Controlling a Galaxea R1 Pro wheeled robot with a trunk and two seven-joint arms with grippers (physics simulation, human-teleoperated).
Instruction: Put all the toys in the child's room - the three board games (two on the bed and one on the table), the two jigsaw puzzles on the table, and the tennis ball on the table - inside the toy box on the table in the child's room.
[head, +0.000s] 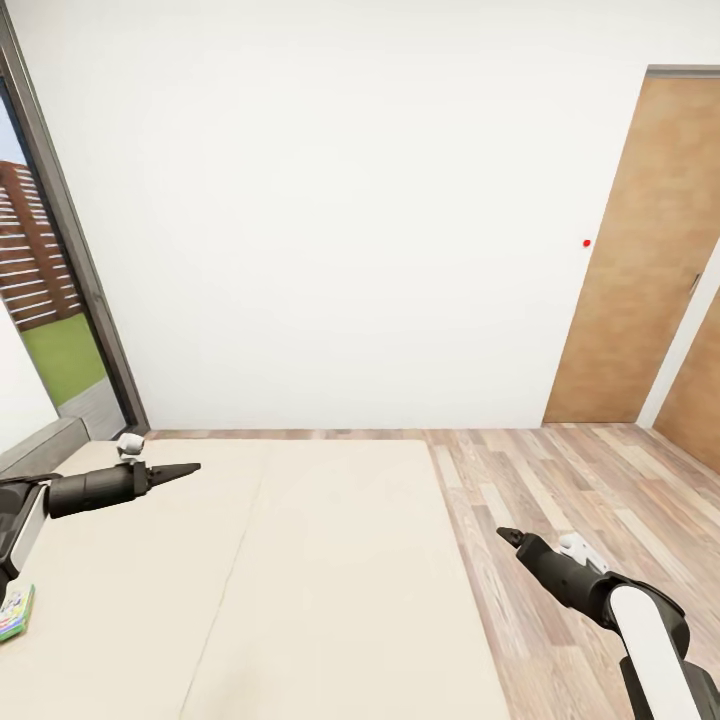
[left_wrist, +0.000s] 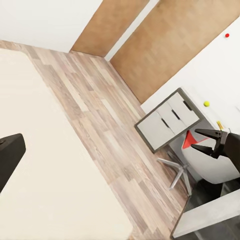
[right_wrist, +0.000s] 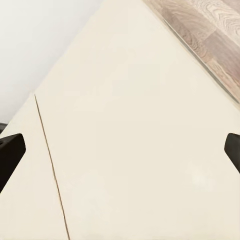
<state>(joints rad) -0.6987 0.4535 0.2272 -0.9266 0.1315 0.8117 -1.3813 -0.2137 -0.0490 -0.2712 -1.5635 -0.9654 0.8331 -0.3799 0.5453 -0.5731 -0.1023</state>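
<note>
1. While both arms hang over the bed (head: 300, 560), the board game (head: 15, 612) lies at its left edge.
2. Left gripper (head: 185, 469): looks pinched together; right gripper (right_wrist: 120, 150): spread wide, empty.
3. Tennis ball (left_wrist: 206, 104) sits on the far table (left_wrist: 220, 85).

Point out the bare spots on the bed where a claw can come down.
The bed is bare across its middle, from the centre seam to the edge by the wood floor. The only clutter is a game box at the near left edge, under the left arm.
</note>
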